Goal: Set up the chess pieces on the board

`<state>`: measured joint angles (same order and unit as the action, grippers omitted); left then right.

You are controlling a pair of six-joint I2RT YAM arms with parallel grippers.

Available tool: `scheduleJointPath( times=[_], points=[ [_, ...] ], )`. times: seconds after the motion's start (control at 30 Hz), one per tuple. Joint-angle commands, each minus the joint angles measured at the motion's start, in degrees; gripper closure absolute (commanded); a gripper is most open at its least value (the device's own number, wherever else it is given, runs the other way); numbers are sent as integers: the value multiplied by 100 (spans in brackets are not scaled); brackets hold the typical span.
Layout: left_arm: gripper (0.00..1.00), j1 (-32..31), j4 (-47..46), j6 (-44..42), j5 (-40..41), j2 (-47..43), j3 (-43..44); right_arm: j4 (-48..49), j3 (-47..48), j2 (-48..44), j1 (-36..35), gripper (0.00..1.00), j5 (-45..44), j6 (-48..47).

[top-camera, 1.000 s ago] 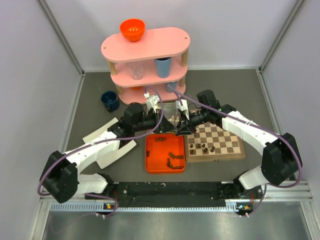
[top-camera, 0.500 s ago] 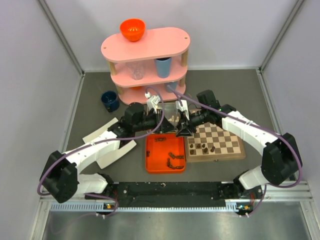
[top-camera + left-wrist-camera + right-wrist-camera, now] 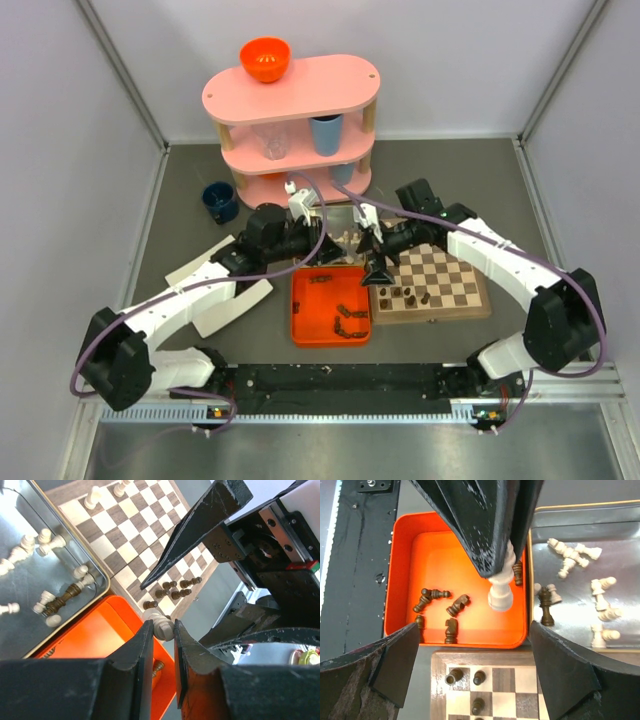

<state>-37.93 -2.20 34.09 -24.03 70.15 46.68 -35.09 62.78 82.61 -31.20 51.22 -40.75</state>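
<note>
The left jaws pinch a cream piece [image 3: 159,628] over the right rim of the tray [image 3: 308,322], at the centre of the top view. The right jaws gape wide close by, at the left edge of the board [image 3: 460,285].

Board [image 3: 135,535] showing matt wood with fine grain, orange tray [image 3: 465,560] smooth glossy plastic, tin [image 3: 575,615] dull brushed metal, cream piece [image 3: 159,626] smooth and faintly shiny, dark pieces [image 3: 457,605] looking like varnished wood, left gripper [image 3: 163,628] matt black plastic, scuffed grey along the edges

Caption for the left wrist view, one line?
Left hand pinching a cream chess piece near the orange tray's corner, with the board and silver tin beyond.
</note>
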Motion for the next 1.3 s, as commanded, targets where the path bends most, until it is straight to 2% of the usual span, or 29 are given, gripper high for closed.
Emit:
scheduleJointPath(
  times=[0.0,0.17,0.3,0.47,0.6,0.77,0.9,1.07,1.27],
  points=[
    [100,-12,140,-393,179,-90,438,-551,419,-385,412,10,-25,-626],
    [100,-21,193,-587,127,148,737,-841,472,-754,1438,10,55,-820],
    [100,-100,457,-736,100,673,1272,-772,524,-1062,2178,10,-33,-672],
    [100,-434,711,-930,346,1692,2256,-140,551,-1203,3092,10,-191,285],
    [100,-750,1141,-1114,688,2649,3598,529,410,-1317,3786,9,-341,1357],
    [100,-1049,1879,-1203,1093,3959,4981,1003,340,-1396,4227,9,-700,2139],
    [100,-1207,2065,-1150,1251,4682,5929,1364,252,-1405,4605,9,-1008,2738],
    [100,-1296,2057,-1036,1550,5490,6712,1566,155,-1458,4869,9,-1228,3108],
    [100,-1304,2048,-1009,1770,6097,7381,1619,111,-1449,4904,9,-1176,3117]
  ],
)
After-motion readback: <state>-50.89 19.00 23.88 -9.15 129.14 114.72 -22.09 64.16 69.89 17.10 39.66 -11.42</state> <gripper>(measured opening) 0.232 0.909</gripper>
